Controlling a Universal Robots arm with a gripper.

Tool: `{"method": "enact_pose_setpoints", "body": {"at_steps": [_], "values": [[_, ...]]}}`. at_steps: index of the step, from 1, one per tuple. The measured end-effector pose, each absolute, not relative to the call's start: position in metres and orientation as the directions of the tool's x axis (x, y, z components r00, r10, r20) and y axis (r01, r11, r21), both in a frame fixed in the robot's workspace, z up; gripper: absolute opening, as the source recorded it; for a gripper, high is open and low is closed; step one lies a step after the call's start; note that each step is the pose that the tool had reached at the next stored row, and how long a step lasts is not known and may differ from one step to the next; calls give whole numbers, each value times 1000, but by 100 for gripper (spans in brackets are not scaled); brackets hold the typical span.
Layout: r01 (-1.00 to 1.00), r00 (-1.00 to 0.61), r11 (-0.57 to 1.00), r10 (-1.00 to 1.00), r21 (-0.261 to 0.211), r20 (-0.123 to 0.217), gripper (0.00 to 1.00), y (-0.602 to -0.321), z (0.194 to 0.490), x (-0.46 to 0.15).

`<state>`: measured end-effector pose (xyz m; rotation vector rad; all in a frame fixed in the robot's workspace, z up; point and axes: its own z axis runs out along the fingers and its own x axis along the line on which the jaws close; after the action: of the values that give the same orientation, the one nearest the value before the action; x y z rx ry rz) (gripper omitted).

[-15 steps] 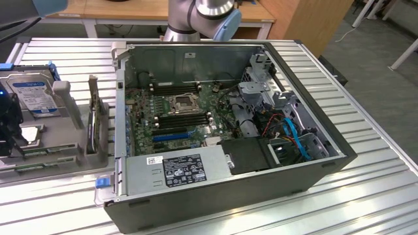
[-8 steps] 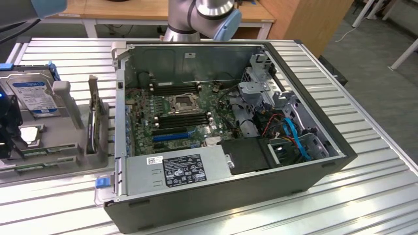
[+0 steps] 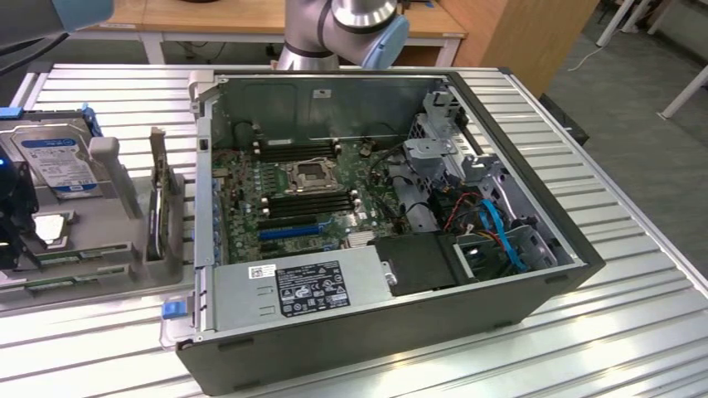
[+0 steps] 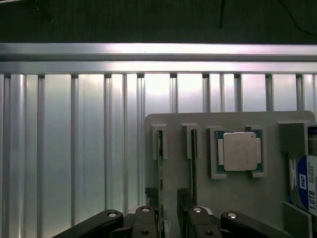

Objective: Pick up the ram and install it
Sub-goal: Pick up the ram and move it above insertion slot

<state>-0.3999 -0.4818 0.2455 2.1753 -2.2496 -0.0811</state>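
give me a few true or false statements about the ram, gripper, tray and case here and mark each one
1. The computer case lies open with its motherboard showing. True.
2. The gripper holds the ram lifted over the case. False: the gripper is open above the gray tray, and the ram stands on edge in a tray slot.
3. A silver CPU chip sits in a holder on the tray. True.
4. The tray rests on a wooden tabletop. False: the table is ribbed metal.
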Motion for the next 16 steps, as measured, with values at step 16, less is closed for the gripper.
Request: {"method": "enact_pose_setpoints", "body": {"at_steps": [16], "values": [[-998,-34,33,-999,45,-28,29,-482,236,-400]]}}
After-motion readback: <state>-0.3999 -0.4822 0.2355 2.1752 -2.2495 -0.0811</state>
